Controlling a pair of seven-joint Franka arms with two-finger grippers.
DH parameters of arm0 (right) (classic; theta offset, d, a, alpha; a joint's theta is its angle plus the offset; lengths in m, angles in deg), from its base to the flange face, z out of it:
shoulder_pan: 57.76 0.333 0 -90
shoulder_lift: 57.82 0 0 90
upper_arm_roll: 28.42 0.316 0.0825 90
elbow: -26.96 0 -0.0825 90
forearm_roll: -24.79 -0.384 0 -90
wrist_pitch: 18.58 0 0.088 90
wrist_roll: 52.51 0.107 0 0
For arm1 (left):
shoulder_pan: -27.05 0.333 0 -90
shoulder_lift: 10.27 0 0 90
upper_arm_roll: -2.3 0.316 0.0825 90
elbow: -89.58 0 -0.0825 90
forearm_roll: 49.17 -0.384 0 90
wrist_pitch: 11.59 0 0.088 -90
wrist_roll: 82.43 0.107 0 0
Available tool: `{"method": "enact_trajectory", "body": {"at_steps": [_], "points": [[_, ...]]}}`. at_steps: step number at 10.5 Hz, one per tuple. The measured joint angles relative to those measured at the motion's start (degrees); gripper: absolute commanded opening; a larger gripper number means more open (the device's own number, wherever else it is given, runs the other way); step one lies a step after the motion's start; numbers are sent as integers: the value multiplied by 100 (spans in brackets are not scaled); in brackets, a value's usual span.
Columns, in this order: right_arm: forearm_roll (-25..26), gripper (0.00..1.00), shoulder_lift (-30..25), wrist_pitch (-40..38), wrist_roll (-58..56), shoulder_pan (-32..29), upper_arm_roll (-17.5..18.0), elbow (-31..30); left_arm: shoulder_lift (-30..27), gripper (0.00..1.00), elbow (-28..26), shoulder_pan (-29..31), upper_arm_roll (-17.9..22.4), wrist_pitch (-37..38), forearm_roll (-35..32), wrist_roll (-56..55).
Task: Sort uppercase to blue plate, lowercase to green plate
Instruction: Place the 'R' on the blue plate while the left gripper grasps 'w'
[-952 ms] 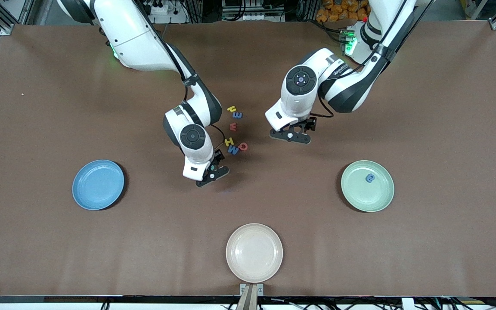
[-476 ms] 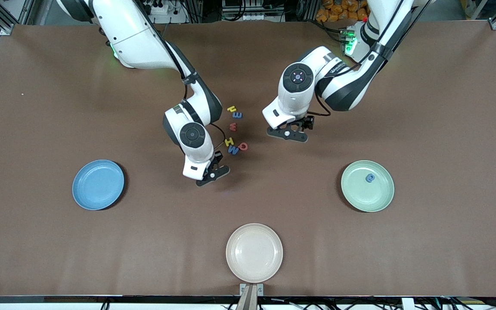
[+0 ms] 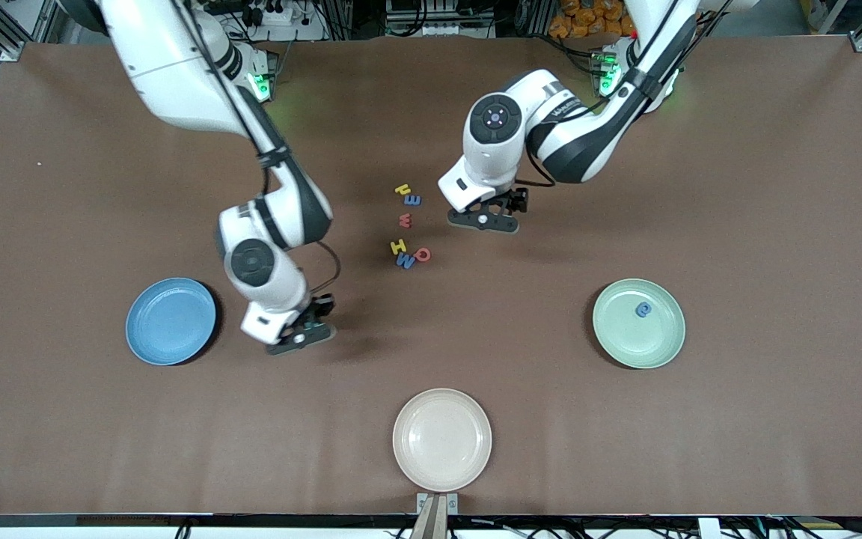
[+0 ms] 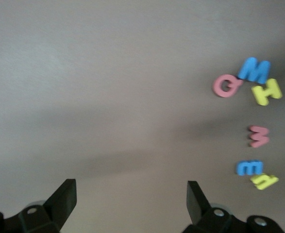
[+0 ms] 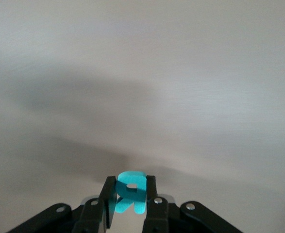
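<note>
Right end effector (image 5: 129, 204) pinches teal R (image 5: 130, 193) — upright between fingers.

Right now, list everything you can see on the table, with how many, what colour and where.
blue plate: one, sky blue, bare, toward the right arm's end.
green plate: one, pale mint, toward the left arm's end.
blue rounded letter: one, on the green plate.
cream plate: one, nearest the front camera.
yellow u, blue m, red w, yellow H, blue W, red Q: one each, clustered mid-table.
teal R: one, in the right hand.
right hand: shut on the teal R, over bare table beside the blue plate.
left hand: open, over bare table beside the cluster.
</note>
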Motion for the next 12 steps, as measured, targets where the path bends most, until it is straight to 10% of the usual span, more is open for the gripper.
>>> {"method": "enact_trajectory", "body": {"at_steps": [4,5,6,7,12], "points": [[9,0,-168,-64,-2068,-1721,-24,21,526,99,92,-522,-127,-778,1,-727],[9,15,-168,-65,-2475,-2074,-19,23,695,99,239,-659,-127,-854,1,-744],[9,80,-170,-144,-2681,-2310,-16,28,877,98,466,-788,-125,-869,1,-745],[-1,100,-170,-343,-2720,-2394,-12,32,1071,97,715,-886,-109,-869,1,-745],[-6,100,-174,-733,-2260,-2163,146,37,1804,90,1570,-1729,730,-865,45,-746]]}}
